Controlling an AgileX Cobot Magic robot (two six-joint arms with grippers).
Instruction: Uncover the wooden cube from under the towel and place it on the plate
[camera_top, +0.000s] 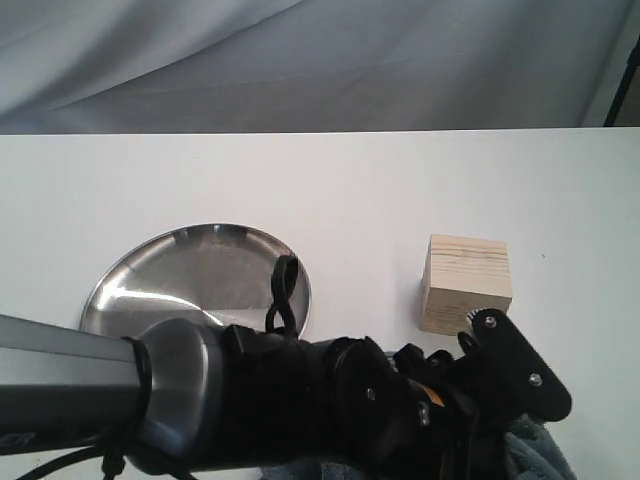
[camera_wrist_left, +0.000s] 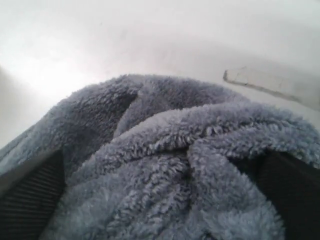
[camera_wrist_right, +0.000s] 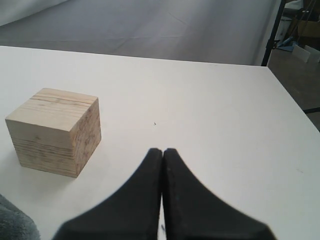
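The wooden cube (camera_top: 466, 285) stands uncovered on the white table, right of the steel plate (camera_top: 190, 275). It also shows in the right wrist view as the cube (camera_wrist_right: 55, 132), off to one side of my right gripper (camera_wrist_right: 163, 150), which is shut on nothing. My left arm reaches across the front of the exterior view. Its gripper (camera_top: 500, 400) is over the grey-blue towel (camera_top: 540, 452), in front of the cube. In the left wrist view the towel (camera_wrist_left: 165, 150) bulges between the wide-apart fingers (camera_wrist_left: 30, 200) of my open left gripper (camera_wrist_left: 162, 200). A towel corner (camera_wrist_right: 15, 224) lies beside the cube.
The white table (camera_top: 330, 180) runs back to a grey draped backdrop (camera_top: 300, 60). A dark stand (camera_wrist_right: 274, 30) and floor clutter sit past the table's far right edge. The left arm's body (camera_top: 200, 400) hides the front of the table and the plate's near rim.
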